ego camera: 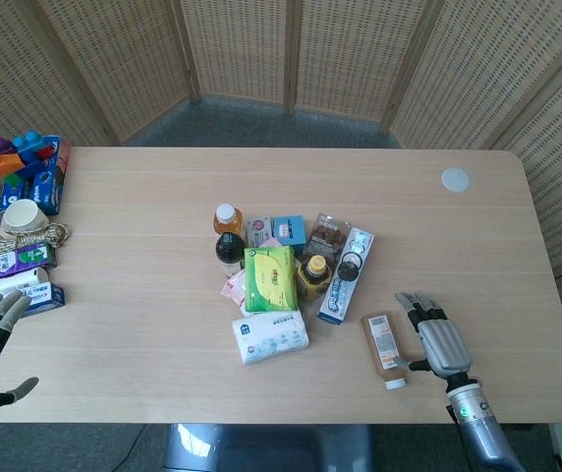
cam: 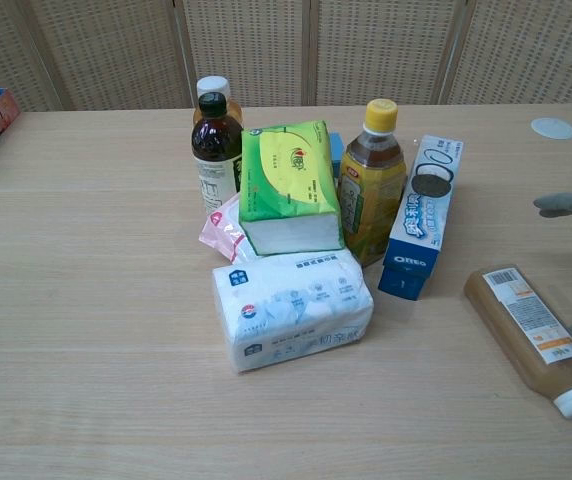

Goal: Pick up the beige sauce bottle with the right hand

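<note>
A cluster of groceries is gathered at the middle of the table (ego camera: 143, 354). A green tissue pack (cam: 288, 185) is stood above a white tissue pack (cam: 291, 307), with a pink packet (cam: 222, 231) tucked at their left. A dark bottle (cam: 216, 150) and a white-capped bottle (ego camera: 227, 217) are set behind. A yellow-capped tea bottle (cam: 371, 180) is placed beside an Oreo box (cam: 422, 216). A white disc (ego camera: 455, 179) is seen well apart. Toy blocks (ego camera: 16, 154), a cup (ego camera: 22, 214) and boxes (ego camera: 31, 298) are lined along the left edge.
</note>
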